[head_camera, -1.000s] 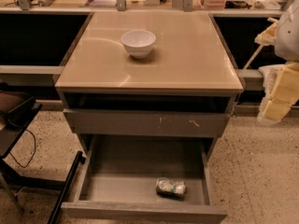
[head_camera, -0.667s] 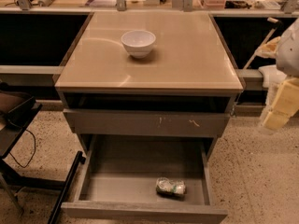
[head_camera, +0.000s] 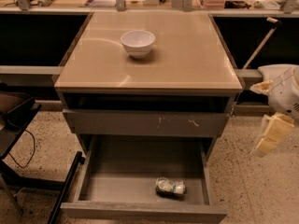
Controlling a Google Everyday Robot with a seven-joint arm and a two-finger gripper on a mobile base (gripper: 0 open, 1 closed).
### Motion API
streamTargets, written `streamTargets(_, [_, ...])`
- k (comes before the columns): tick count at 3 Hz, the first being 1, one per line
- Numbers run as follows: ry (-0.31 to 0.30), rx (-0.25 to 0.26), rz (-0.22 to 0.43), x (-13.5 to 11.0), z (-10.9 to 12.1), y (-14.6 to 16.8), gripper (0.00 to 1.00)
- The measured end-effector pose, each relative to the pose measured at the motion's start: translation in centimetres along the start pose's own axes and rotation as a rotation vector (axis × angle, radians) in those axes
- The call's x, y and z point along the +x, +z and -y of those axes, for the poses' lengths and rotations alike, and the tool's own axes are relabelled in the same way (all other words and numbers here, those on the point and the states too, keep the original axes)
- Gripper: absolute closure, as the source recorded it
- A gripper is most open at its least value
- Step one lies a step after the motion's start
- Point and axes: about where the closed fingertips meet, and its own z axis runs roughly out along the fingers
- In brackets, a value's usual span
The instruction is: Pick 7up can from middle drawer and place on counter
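The 7up can (head_camera: 170,186) lies on its side in the pulled-out middle drawer (head_camera: 121,174), lower centre. The gripper (head_camera: 272,135) hangs at the right edge, below the counter (head_camera: 187,55); it stands wide open.

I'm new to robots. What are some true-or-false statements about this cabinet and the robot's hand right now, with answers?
1. The 7up can lies on its side in the open middle drawer. True.
2. A white bowl sits on the counter. True.
3. The gripper is holding the can. False: it hangs to the right of the cabinet, well apart from the can.
4. The can stands beside the bowl. False: the can is down in the drawer.
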Motion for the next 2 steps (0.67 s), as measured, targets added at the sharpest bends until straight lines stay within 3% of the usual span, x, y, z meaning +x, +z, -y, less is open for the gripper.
streamTargets(1, [0.041, -0.061, -0.023, 2.6, 0.35, 5.28, 0.0])
streamTargets(2, [0.043, -0.068, -0.022, 2.78, 0.34, 5.74, 0.0])
